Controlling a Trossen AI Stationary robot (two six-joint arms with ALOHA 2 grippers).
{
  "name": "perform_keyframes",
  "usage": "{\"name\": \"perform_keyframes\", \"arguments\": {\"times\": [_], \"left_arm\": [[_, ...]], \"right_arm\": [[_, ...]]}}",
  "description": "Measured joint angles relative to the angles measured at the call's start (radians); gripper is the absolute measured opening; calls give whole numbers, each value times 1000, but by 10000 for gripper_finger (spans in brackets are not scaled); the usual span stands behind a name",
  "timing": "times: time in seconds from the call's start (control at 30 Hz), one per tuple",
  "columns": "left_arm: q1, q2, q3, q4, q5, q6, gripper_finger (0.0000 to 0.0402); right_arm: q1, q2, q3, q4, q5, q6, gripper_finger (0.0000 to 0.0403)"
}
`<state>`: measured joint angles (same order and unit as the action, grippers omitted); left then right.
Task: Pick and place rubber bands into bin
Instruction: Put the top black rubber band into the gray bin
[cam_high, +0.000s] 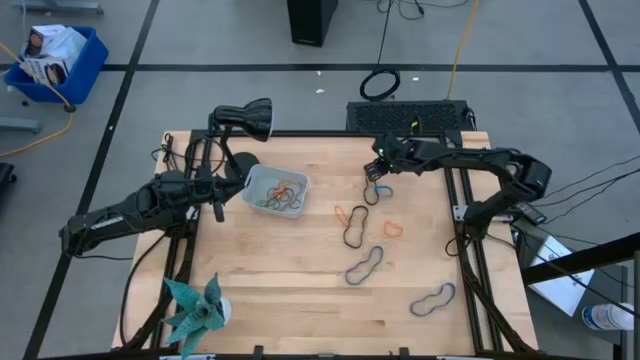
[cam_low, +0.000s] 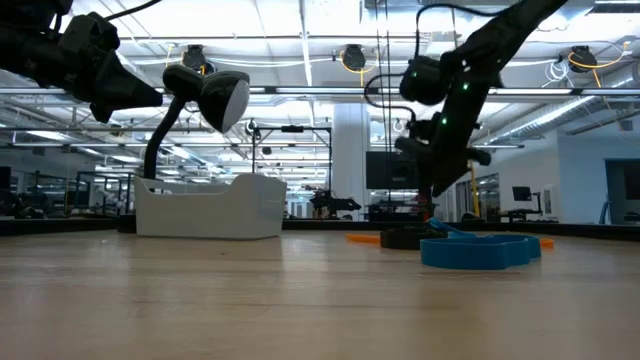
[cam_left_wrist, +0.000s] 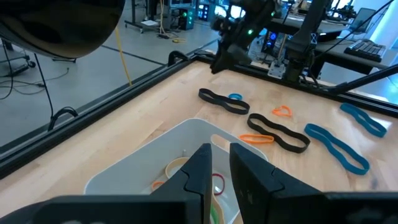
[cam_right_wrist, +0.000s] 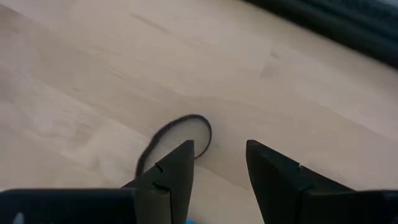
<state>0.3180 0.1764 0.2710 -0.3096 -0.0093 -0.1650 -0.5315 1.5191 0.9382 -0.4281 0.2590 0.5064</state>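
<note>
The bin (cam_high: 252, 186), a small pale tray, stands on the wooden table left of centre and holds several rubber bands (cam_high: 283, 194). More rubber bands lie loose to its right: black (cam_high: 356, 232), orange (cam_high: 348, 213), red-orange (cam_high: 393, 228) and blue (cam_high: 433, 299). My left gripper (cam_left_wrist: 221, 180) hovers just above the bin's left side, its fingers a narrow gap apart with nothing between them. My right gripper (cam_right_wrist: 221, 165) stands open and tilted down, above a black rubber band (cam_right_wrist: 177, 140) near the table's far edge. A small blue rubber band (cam_high: 378, 186) lies beside it.
A black desk lamp (cam_high: 245, 118) leans over the table's far left. A teal potted plant (cam_high: 195, 310) sits at the near left corner. Black frame rails (cam_high: 462, 230) run along the table's right side. A bright blue crate (cam_high: 90, 55) stands on the floor beyond.
</note>
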Motion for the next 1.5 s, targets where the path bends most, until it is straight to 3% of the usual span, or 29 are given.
{"name": "perform_keyframes", "arguments": {"times": [0.37,0.5,1.07,1.23,1.5], "left_arm": [[0,0,0,0,0,1,63],[0,0,0,-1,0,1,63],[0,0,0,-1,0,3,63],[0,0,0,-1,0,2,63],[0,0,0,-1,0,3,63]], "right_arm": [[0,130,0,24,-4,24,141],[0,155,0,72,-58,23,140],[0,162,-84,183,-73,20,141],[3,155,-140,291,-69,-69,141],[5,155,-143,302,-71,-74,141]]}}
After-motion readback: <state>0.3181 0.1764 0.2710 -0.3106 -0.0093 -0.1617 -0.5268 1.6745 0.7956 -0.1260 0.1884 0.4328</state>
